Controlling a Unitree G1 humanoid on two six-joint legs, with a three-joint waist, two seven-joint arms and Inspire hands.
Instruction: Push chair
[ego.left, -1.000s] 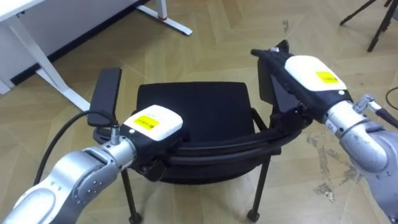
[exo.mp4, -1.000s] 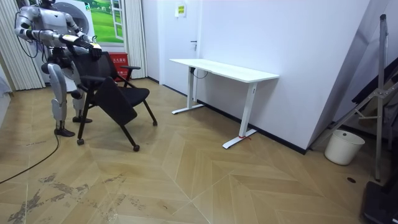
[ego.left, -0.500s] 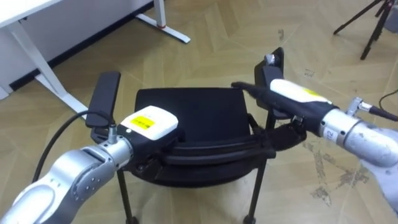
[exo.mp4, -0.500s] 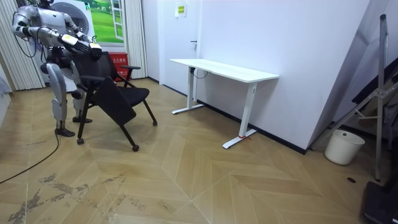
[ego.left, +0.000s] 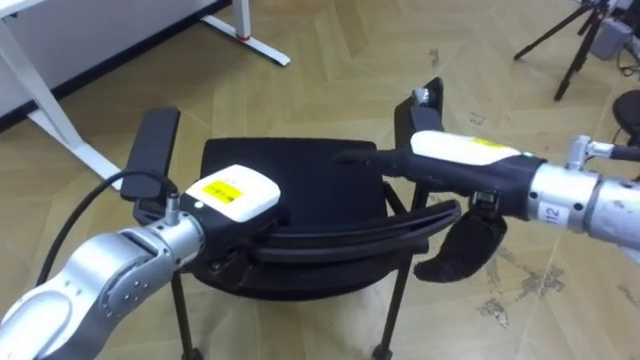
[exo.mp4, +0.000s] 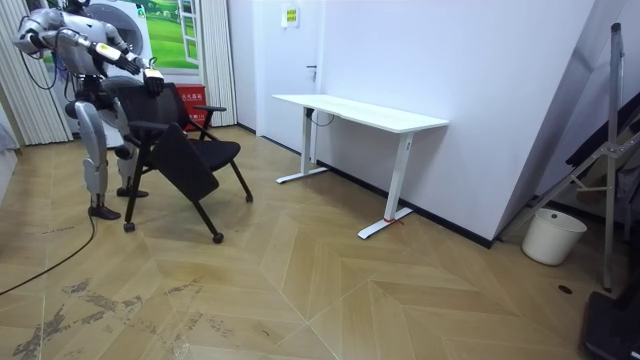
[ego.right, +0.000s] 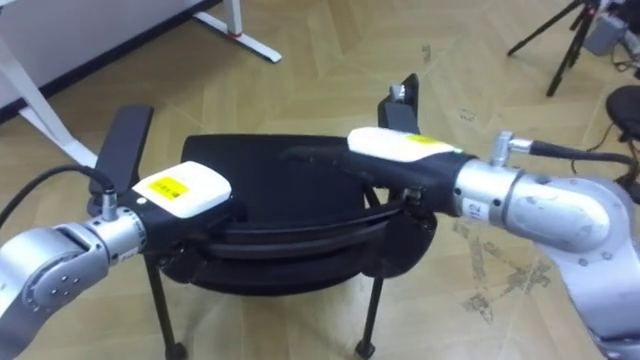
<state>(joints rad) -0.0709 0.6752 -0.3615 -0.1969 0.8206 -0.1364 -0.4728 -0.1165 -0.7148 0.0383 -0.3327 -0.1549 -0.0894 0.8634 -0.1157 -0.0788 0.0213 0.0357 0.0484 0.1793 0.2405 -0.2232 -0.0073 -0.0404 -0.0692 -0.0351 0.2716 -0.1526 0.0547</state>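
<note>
Obs.: the chair (ego.left: 290, 190) stands on the wood floor directly in front of the robot, its back to the robot, with the white desk (exo.mp4: 360, 112) beyond it.

Change: a second ago the right robot hand (ego.left: 450, 155) lay on the right end of the backrest rail (ego.left: 340, 235). It has since lifted clear. It now reaches flat over the seat with its fingers straight and holds nothing.

The left robot hand (ego.left: 232, 195) has not moved. It rests on the left part of the rail, but whether it grips the rail cannot be told.

In the room view the chair sits where it did before.

Judgement: the push is not under way. With one contact left, any shove would likely swing the chair. The right robot hand probably needs reseating first.

Writing: a yellow label (ego.left: 222, 190) on the back of each hand, and a yellow sign (exo.mp4: 291, 15) on the door. The print on both is too small to read.
</note>
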